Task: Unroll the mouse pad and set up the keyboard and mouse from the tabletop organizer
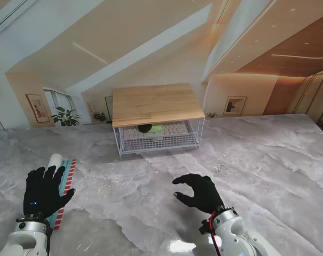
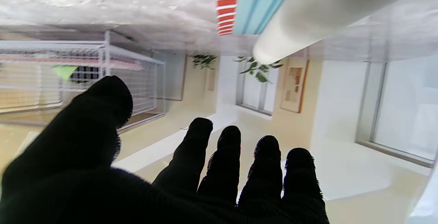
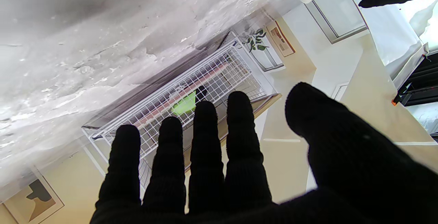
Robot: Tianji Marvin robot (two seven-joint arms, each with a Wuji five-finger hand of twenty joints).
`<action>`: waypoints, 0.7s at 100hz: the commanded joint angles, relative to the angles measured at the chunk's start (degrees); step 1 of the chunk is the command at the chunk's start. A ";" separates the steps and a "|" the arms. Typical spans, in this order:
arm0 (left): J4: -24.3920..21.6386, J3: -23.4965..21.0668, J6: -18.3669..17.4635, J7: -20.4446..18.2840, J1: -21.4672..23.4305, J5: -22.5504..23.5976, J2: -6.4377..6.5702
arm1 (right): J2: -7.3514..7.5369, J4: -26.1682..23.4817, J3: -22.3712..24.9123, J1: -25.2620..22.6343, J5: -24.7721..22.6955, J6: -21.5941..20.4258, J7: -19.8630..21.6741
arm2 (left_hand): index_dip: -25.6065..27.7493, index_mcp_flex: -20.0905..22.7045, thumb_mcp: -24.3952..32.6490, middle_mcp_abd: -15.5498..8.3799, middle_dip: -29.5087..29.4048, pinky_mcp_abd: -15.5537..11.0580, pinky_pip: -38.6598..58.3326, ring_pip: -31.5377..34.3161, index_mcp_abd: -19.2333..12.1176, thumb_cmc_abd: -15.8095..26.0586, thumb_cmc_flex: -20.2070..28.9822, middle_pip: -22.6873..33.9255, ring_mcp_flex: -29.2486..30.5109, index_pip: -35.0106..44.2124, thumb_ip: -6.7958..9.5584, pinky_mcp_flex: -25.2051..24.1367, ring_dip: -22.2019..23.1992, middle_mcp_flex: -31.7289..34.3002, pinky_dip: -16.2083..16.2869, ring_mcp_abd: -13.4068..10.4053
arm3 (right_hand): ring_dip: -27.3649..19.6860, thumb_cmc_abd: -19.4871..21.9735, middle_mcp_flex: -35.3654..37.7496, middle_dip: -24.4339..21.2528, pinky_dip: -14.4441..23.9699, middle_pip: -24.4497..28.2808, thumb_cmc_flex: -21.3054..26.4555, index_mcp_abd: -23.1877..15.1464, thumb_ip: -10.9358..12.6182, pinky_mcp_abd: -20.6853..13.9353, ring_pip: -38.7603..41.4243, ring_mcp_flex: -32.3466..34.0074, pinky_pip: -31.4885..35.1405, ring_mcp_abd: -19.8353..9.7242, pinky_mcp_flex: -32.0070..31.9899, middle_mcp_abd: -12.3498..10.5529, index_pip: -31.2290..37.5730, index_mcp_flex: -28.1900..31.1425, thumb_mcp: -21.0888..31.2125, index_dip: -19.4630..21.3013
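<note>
Table top (image 1: pixel 268 160): grey-white marble pattern, glossy; a bright patch of light is reflected at the lower centre of the stand view.

Walls (image 1: pixel 22 85): cream and white, seen across the upper frame.

Window (image 1: pixel 55 101): tall panes, placed at the upper left.

Potted plant (image 1: pixel 66 116): green, set beside the window; a second, smaller plant (image 1: pixel 100 116) is seen to its right.

Framed picture (image 1: pixel 36 108): hung left of the window. A further framed print (image 1: pixel 234 105) is hung at the right.

Wood panelling (image 1: pixel 297 50): brown, lit by strip lights, at the upper right.
</note>
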 commanded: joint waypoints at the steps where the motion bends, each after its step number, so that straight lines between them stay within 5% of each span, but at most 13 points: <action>1: 0.52 -0.16 1.36 -2.50 -0.66 -0.34 0.19 | -0.07 -0.33 -0.26 -0.33 0.00 0.20 0.85 | -0.02 -2.33 -0.86 -0.45 -0.30 -0.79 -1.19 -1.12 1.16 -1.12 -1.85 -0.45 -2.05 -0.80 0.39 -0.78 0.99 -3.25 0.93 0.41 | -0.09 1.21 0.12 -0.87 0.92 -0.63 -1.24 -1.26 0.15 0.27 -0.48 0.63 -0.81 -0.07 -0.73 0.23 0.00 0.17 -1.05 0.27; 30: 3.42 0.18 7.55 -6.43 -3.49 1.46 0.74 | -0.13 -0.42 -0.36 -0.36 0.19 0.61 0.78 | -0.01 -2.11 -1.70 1.29 -0.25 -0.71 2.64 1.53 2.96 -3.85 -1.32 -0.06 -1.37 -0.26 -0.85 -0.05 2.65 -2.39 2.45 1.22 | -0.10 1.23 0.19 -0.87 0.93 -0.64 -1.20 -1.30 0.16 0.26 -0.50 0.66 -0.82 -0.05 -0.73 0.24 0.00 0.20 -1.06 0.26; 52: 5.20 0.60 11.40 -7.25 -4.97 1.91 0.78 | -0.12 -0.45 -0.47 -0.31 0.08 1.06 0.78 | 0.37 -2.76 -2.12 3.25 0.05 0.02 11.45 6.10 4.90 -5.56 -0.77 0.42 -0.93 0.54 -1.60 -0.10 2.76 -2.31 0.56 3.65 | -0.10 1.20 0.20 -0.88 0.94 -0.66 -1.17 -1.34 0.18 0.26 -0.52 0.63 -0.82 -0.01 -0.73 0.27 0.00 0.19 -1.04 0.26; 70: 7.11 1.67 14.89 -8.65 -7.14 1.25 0.80 | -0.09 -0.47 -0.54 -0.30 0.06 1.22 0.95 | 0.27 -1.93 -2.78 6.00 0.51 1.49 21.29 12.41 7.29 -6.26 -0.86 1.25 -1.14 0.51 -2.41 -1.02 4.19 -1.39 2.87 6.39 | -0.10 1.19 0.27 -0.87 0.95 -0.66 -1.20 -1.40 0.18 0.26 -0.50 0.70 -0.83 0.02 -0.73 0.26 0.00 0.15 -1.05 0.26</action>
